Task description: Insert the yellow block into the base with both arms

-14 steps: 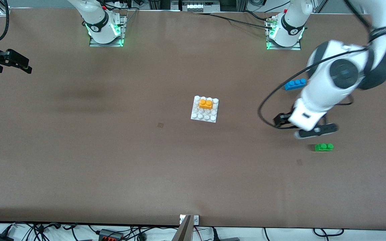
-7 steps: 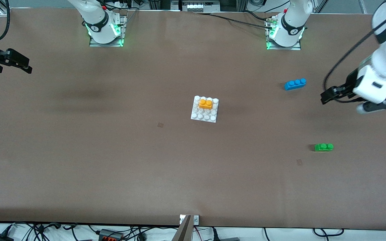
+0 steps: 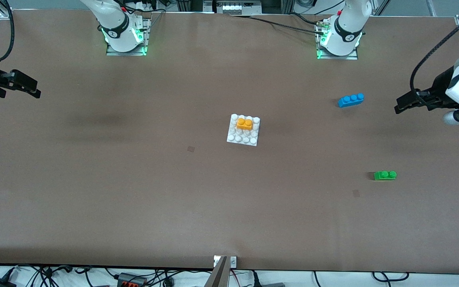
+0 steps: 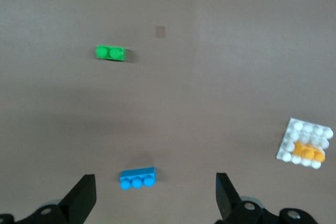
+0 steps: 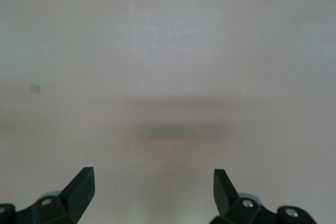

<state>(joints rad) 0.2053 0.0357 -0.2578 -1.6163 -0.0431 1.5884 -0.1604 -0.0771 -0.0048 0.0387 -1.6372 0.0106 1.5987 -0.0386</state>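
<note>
No readable writing is seen anywhere. Three bricks are counted: the yellow block [image 3: 244, 124] is seated on the base [image 3: 244, 138] at mid-table, a blue brick [image 3: 351, 100] and a green brick [image 3: 385, 175] are left loose toward the left arm's end. The left gripper [image 3: 403, 105] and right gripper [image 3: 30, 88] are held spread and empty over opposite table edges, with wide bare brown table [image 3: 134, 191] between them.

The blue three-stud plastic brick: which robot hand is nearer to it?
The left hand: it hangs open over the table's left-arm end, beside the blue three-stud plastic brick. The right hand waits open at the right arm's end.
</note>
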